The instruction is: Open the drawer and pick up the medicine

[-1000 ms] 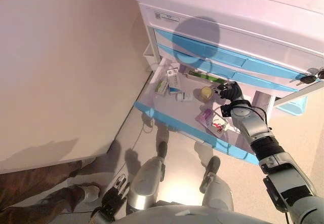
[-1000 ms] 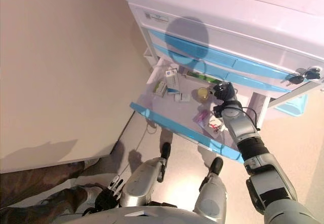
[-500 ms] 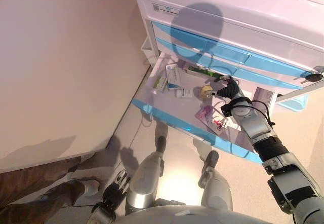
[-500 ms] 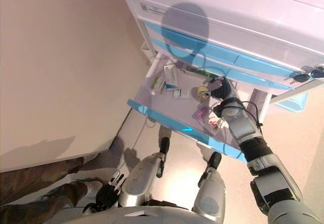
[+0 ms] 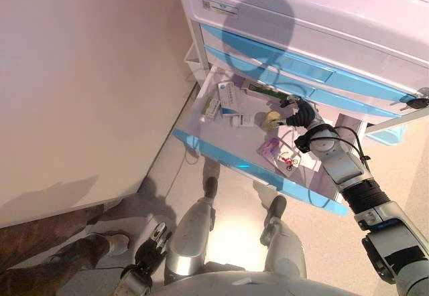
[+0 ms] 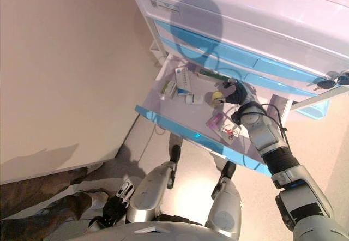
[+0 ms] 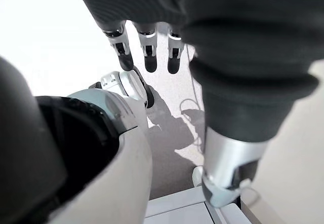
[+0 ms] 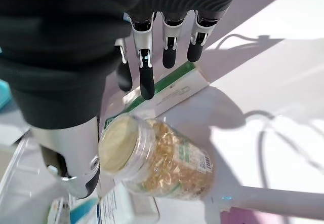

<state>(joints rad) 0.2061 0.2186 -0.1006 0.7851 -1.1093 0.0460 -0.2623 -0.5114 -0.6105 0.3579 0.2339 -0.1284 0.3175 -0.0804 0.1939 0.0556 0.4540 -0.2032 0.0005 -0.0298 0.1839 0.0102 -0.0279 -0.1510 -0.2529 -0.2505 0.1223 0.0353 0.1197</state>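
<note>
The drawer (image 5: pixel 221 159) stands pulled out from the white cabinet (image 5: pixel 322 21), a shallow pale tray with a glossy blue front strip. On its smooth floor is the medicine: a clear plastic jar (image 8: pixel 157 160) standing upright, round and packed with small golden capsules, with a flat pale-yellow lid and a green-and-white label. From the head views the jar (image 5: pixel 271 118) sits near the drawer's middle, at about nine o'clock from my right hand (image 5: pixel 299 114).

My right arm reaches in from five o'clock, forearm stretched over the drawer's front edge, the dark ribbed cover bent down toward the jar. My right wrist view shows the fingers (image 8: pixel 146 67) hanging straight and relaxed above a long flat green-and-white carton (image 8: pixel 172 89), with the thumb (image 8: pixel 76 158) beside the jar's lid; nothing is grasped, the hand is loose and open.

Only that close view shows the capsules and the lid's rim. The head views show the other contents: small white-and-blue boxes (image 5: pixel 228 98) at ten o'clock from the jar, and a flat pink packet (image 5: pixel 273 150) at six o'clock from it.

My left hand (image 5: pixel 151 252) hangs low at my side, at seven o'clock in the head view; its wrist view shows the fingers (image 7: pixel 147 51) straight and slack above the pale floor (image 7: pixel 172 127), holding nothing.
</note>
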